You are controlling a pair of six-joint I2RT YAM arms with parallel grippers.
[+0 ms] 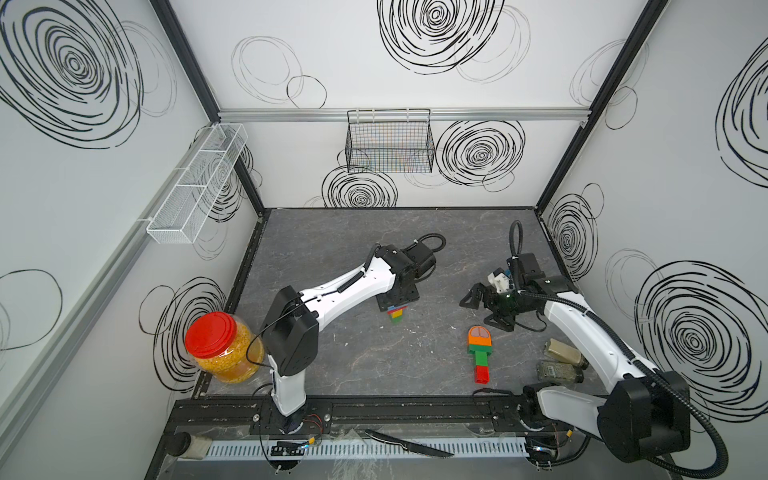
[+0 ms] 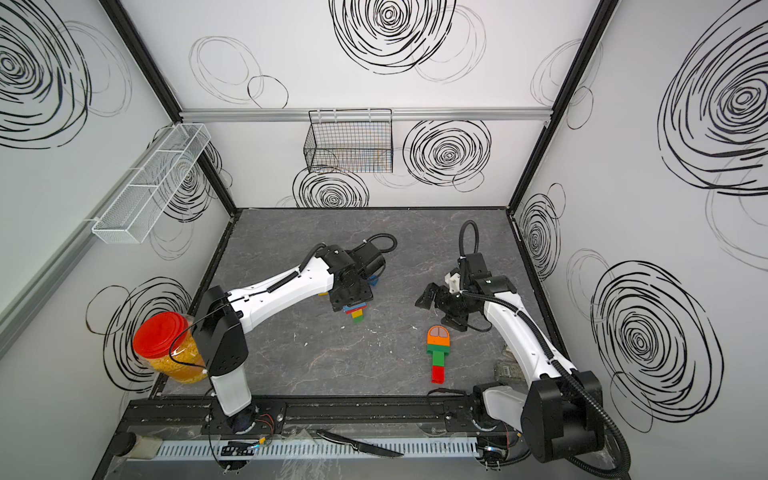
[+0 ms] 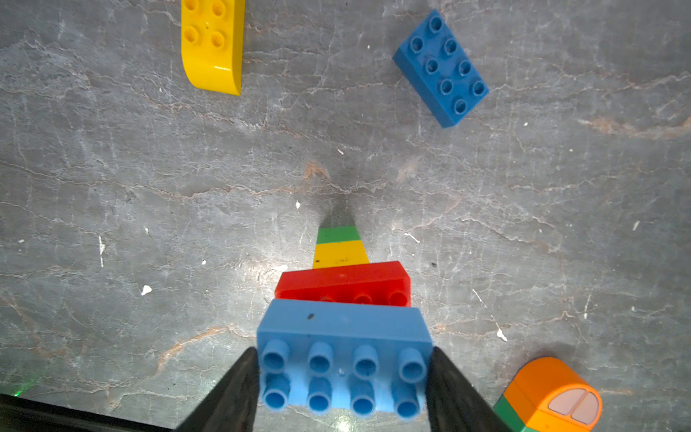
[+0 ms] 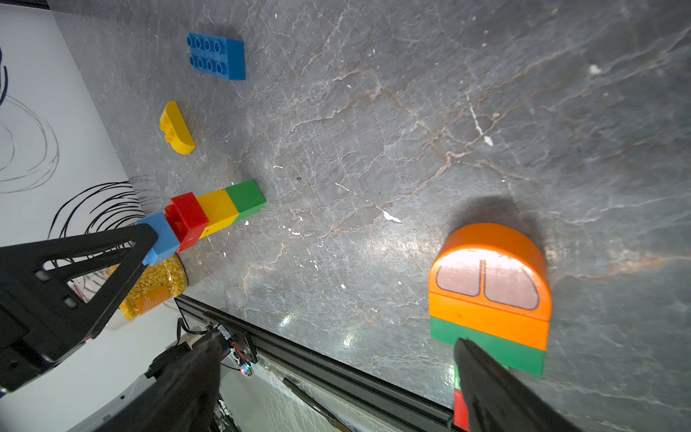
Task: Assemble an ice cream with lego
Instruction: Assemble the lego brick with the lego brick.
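Stacking is the step in hand on what I take to be a second ice cream: my left gripper (image 3: 344, 359) pinches the light-blue brick (image 3: 344, 325) by its two short ends, jaws about half spread and tight against the plastic. That brick caps a column (image 4: 209, 217), with the red brick (image 3: 344, 280) under it, then the yellow brick (image 3: 340, 254), then the green brick (image 3: 338, 235) at the foot, near the middle of the table (image 3: 149, 187). Whether that foot rests on the surface or hangs just above it, I cannot tell. Next, I reckon, comes a clean release without tipping the column, then a trip to the yellow rounded piece (image 3: 211, 45) or the dark-blue brick (image 3: 441, 67), both lying loose nearby. My right gripper (image 4: 336, 336) is spread wide and empty, hovering near the orange-topped ice cream (image 1: 479, 353), which lies flat.
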